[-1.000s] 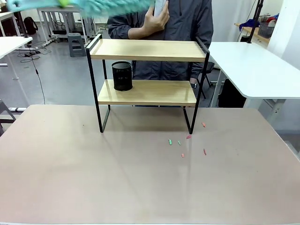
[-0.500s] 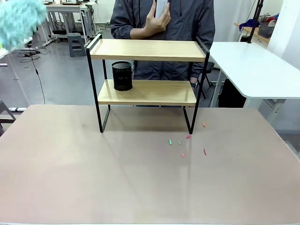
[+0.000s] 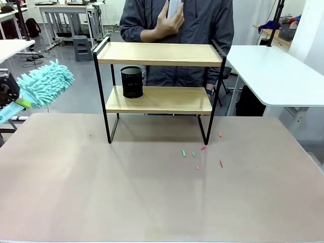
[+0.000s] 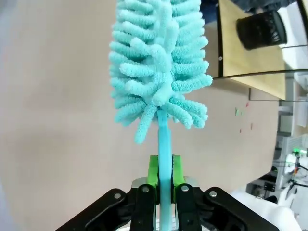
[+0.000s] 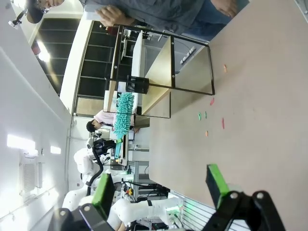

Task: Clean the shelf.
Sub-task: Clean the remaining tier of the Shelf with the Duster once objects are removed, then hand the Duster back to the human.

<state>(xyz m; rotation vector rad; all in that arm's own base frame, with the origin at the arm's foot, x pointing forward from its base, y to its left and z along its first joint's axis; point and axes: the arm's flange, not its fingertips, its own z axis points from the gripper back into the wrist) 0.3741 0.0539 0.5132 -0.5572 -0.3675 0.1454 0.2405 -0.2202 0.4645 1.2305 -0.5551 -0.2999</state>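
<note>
The shelf (image 3: 159, 53) stands at the table's far middle, two light wooden boards in a black frame. A black mesh cup (image 3: 131, 82) sits on the left of its lower board. My left gripper (image 3: 7, 92) is at the far left edge, shut on the handle of a fluffy teal duster (image 3: 45, 83), whose head hangs in the air left of the shelf, apart from it. The left wrist view shows the green pads (image 4: 153, 171) clamped on the duster (image 4: 159, 62) handle, with the shelf (image 4: 245, 62) beyond. My right gripper (image 5: 160, 187) stands open, holding nothing, far from the shelf (image 5: 161, 72).
Several small red and green scraps (image 3: 202, 148) lie on the tan table (image 3: 152, 202) in front of the shelf's right leg. A person (image 3: 177, 20) stands close behind the shelf, one hand raised with a white object. A white table (image 3: 273, 71) is at the right.
The duster has swung down from the picture's top left to hang left of the shelf at about lower-board height. The shelf, cup and scraps have not moved.
</note>
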